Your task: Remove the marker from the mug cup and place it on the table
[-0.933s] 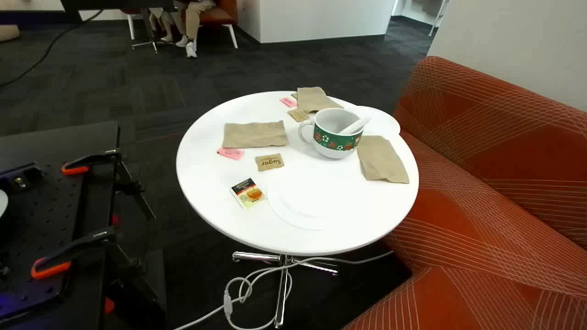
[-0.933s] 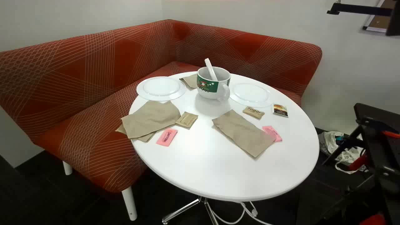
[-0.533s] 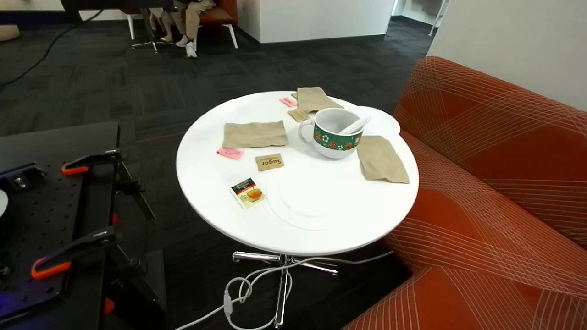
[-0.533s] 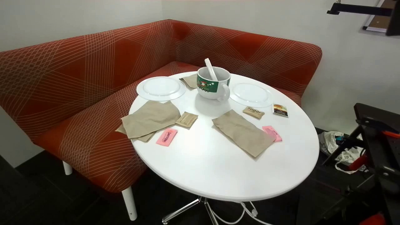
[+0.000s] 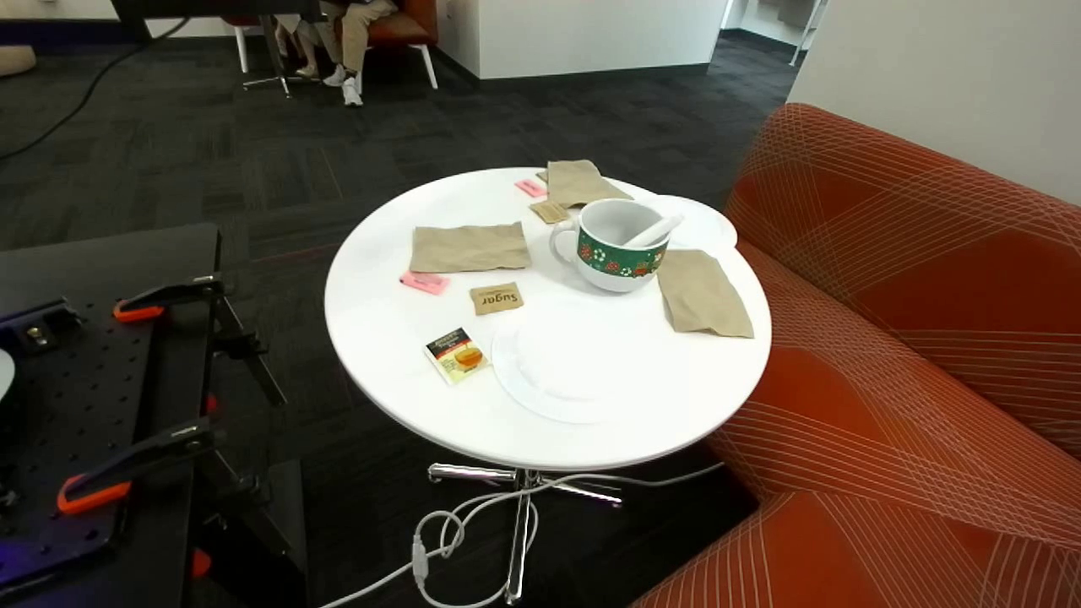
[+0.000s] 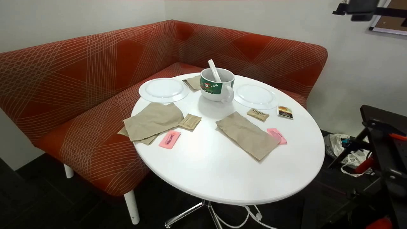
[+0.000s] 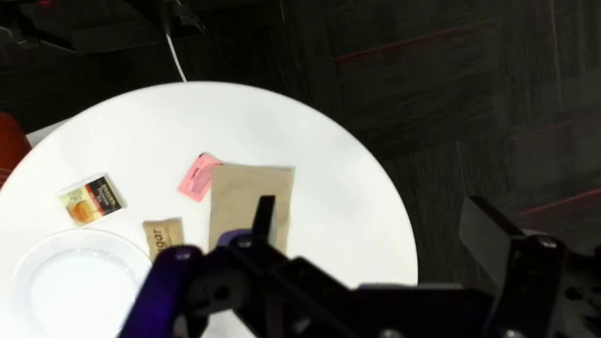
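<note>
In the wrist view the hand (image 7: 371,206) stands wide, one finger seen against a brown napkin (image 7: 237,197), the other against the dark carpet (image 7: 469,94). The white marker (image 6: 214,71) is inside the mug cup (image 6: 213,89), leaning, its upper end rising past the rim in both exterior views. The mug cup, white with a green patterned band and a handle, stands upright on the round white table (image 6: 225,175).

A pale plate (image 6: 164,89) lies to one side of it and a second plate (image 6: 255,95) to the other. Overlapping napkins (image 6: 154,121) jut past the edge of the table; a pink sweetener packet (image 6: 170,139) lies just beside them. The single napkin under the hand touches another pink packet (image 7: 199,177). Near that are a sugar packet (image 7: 163,234), partly hidden by the hand, and a tea packet (image 7: 92,201) with a cup pictured on it.

A red upholstered sofa (image 6: 127,95) flanks the table. A blurred dark shape (image 6: 362,9) shows at the top of an exterior view; what it is, I cannot tell.
</note>
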